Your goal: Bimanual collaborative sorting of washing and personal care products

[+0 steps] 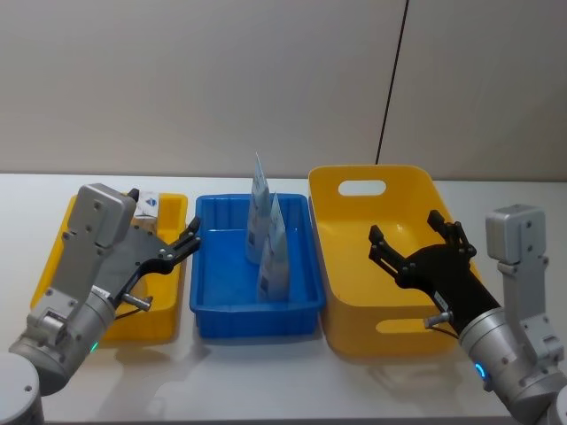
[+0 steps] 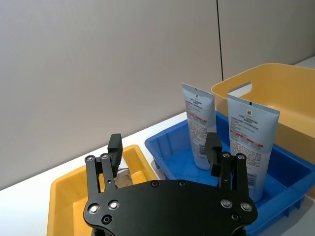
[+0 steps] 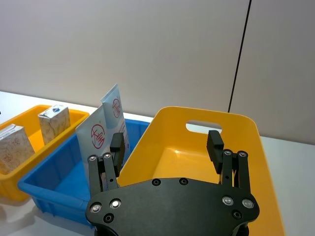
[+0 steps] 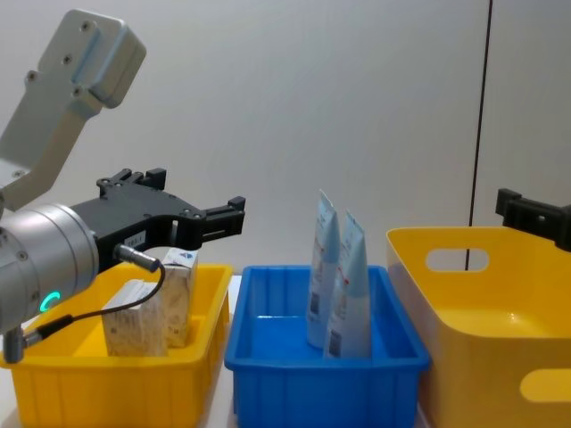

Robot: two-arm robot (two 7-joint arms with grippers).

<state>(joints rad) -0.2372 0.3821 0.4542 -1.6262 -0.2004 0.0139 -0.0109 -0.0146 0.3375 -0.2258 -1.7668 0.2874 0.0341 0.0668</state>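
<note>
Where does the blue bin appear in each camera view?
Head view: blue bin at centre, between small yellow bin and large yellow bin.
Left wrist view: blue bin beyond the open left gripper, holding both tubes.
Right wrist view: blue bin between the two yellow bins.
Chest view: blue bin at bottom centre.
Shared landmark: the large yellow bin's handle cutout.

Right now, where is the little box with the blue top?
Head view: the little box stands at the back of the left yellow bin, beside the flowery pack.
</note>
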